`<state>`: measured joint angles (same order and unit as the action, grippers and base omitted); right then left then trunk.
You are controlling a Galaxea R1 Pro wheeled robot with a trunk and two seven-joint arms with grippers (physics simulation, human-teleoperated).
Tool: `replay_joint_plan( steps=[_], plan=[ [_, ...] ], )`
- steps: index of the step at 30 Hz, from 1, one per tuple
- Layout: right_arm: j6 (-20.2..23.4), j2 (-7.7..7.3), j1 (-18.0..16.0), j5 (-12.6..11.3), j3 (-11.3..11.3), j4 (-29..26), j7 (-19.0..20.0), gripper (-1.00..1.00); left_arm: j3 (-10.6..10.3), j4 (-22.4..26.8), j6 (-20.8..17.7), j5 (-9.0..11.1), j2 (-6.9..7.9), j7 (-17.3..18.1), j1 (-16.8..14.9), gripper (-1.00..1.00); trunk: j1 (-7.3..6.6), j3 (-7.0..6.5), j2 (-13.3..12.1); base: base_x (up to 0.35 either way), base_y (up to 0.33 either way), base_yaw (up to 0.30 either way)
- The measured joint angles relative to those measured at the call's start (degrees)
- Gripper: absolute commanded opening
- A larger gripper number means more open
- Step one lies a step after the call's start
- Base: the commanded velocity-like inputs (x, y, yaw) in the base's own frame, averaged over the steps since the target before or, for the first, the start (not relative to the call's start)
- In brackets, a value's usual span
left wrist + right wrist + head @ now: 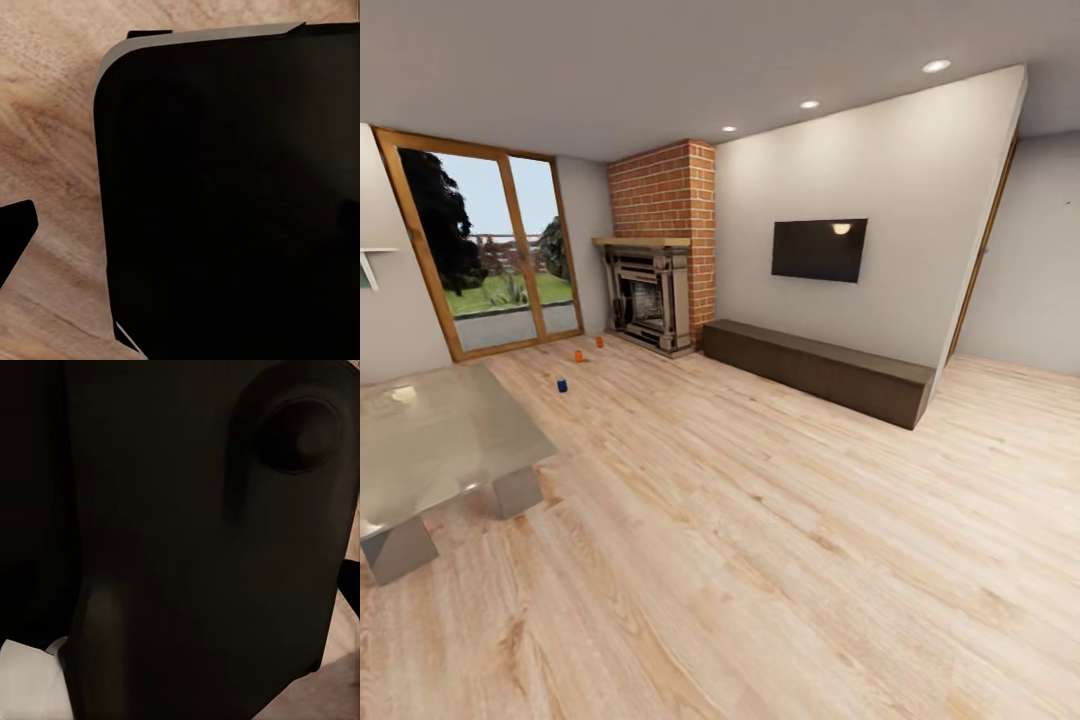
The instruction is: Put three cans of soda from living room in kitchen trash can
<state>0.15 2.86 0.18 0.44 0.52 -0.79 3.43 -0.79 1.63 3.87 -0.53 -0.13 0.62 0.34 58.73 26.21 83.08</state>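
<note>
I am looking into the living room from the head view. Three cans of soda stand upright on the plank floor in front of the fireplace: an orange can [578, 355], a second orange can [599, 341] just behind it, and a blue can [562, 385] nearer to me. They are far off, beyond the table's far corner. The tash can is out of view. In the left wrist view a black wedge [15, 232], perhaps a fingertip, pokes in beside a dark rounded robot body panel [225, 195] over the wood floor. The right wrist view is dark robot body [187, 532] up close.
A low grey glossy table [430, 440] stands at near left. The brick chimney with its fireplace [655, 295] fills the far corner, beside glass doors [485, 250]. A long dark bench [820, 370] runs under the wall TV [819, 250]. A doorway [980, 250] opens at right.
</note>
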Motion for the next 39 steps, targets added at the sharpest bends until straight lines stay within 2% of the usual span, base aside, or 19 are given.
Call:
replay_joint_plan(
  steps=[18,39],
  plan=[
    [0.02,0.04,0.00,-0.08,-0.07,0.01,-0.14,1.00,0.00,0.08,0.11,0.00,-0.03,0.00,-0.04,1.00,0.00,0.00,0.00,0.009,-0.080,-0.001],
    [-0.04,-0.02,0.00,-0.10,-0.08,0.07,-0.20,1.00,0.00,0.56,0.09,0.00,-0.05,0.00,-0.03,1.00,0.00,0.00,0.00,0.000,-0.006,0.000]
  ],
)
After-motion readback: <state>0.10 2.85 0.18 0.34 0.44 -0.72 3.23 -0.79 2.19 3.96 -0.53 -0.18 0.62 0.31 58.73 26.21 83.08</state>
